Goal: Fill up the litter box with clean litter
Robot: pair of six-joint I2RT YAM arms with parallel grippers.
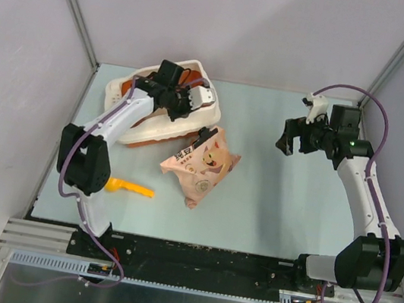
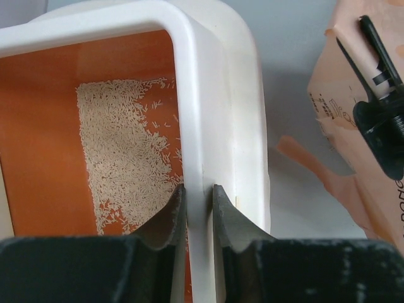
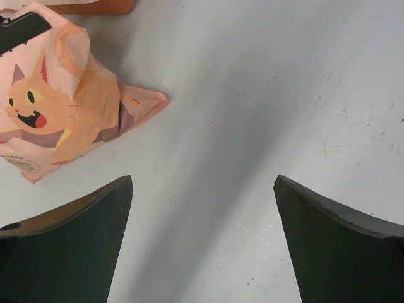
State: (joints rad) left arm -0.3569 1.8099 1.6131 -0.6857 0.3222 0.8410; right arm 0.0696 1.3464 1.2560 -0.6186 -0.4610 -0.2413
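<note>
Left claw (image 2: 199,189): pinching litter box (image 2: 221,95) rim. Clean litter (image 2: 123,158): thin patch inside box. Right claw (image 3: 203,180): spread, empty, well apart from box. Step: likely steadying box; next calls for bag (image 1: 202,163) beside it.

Far L on table (image 1: 277,210): litter box (image 2: 214,95) w/ clean litter (image 2: 123,158) inside; bag (image 1: 201,165) just R; scoop (image 1: 131,188) in front.

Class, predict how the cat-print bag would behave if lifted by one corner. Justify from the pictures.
The bag looks creased and slumped, so it would probably sag rather than stay stiff. Lying flat on the table, it is unlikely to roll.
</note>
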